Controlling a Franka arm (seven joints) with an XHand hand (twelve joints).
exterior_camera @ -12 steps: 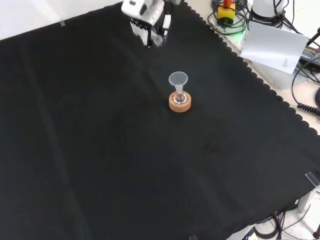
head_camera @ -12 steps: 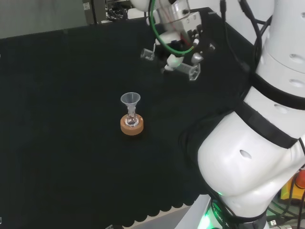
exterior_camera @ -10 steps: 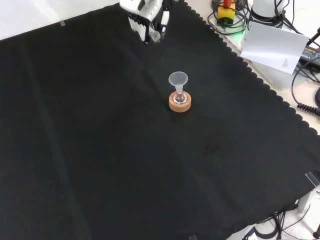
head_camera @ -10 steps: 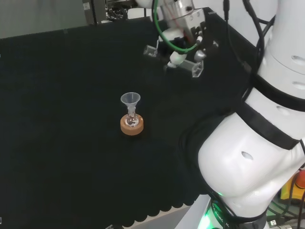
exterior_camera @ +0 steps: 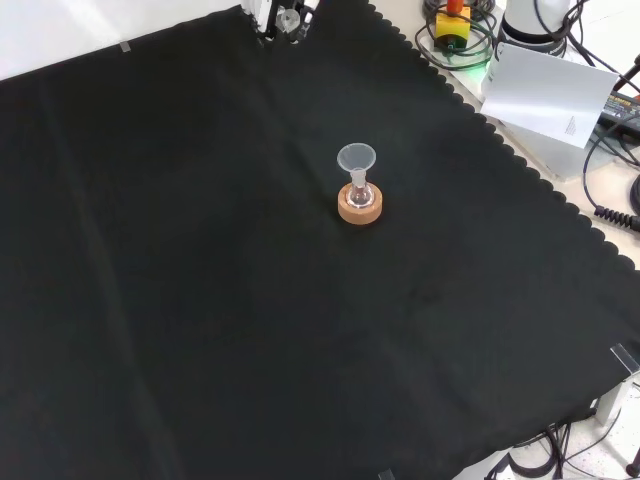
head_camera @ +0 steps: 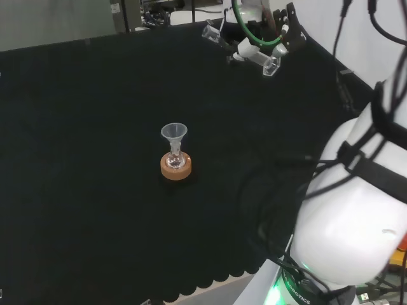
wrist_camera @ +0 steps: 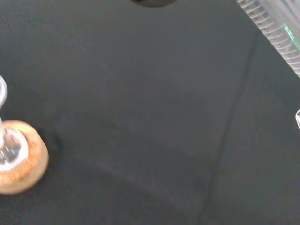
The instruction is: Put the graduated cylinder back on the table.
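While held aloft near the top of the head view, just right of centre: one graduated cylinder (head_camera: 245,46), clear, lying nearly level above the surface, its base end toward the view's right.
Cylinder markings: fine printed graduation lines along the tube (wrist_camera: 276,35) in the wrist view; no figures readable.
Hand (head_camera: 264,38): one, black and white, fingers curled round the cylinder's middle, carrying it clear of the cloth.
Hand, front view: a small part (exterior_camera: 285,15) at the top edge, over the cloth's far border.
Funnel (head_camera: 173,133): one, clear, upright, seated in the neck of a small flask.
Flask (head_camera: 175,159): one, clear, small, contents not discernible.
Cork ring (head_camera: 175,168): one, a stand under the flask, near the middle of the cloth, well apart from the hand.
Surface (head_camera: 76,127): one, covered in black cloth with a scalloped near edge.
Labels and writing: none legible on the ware.
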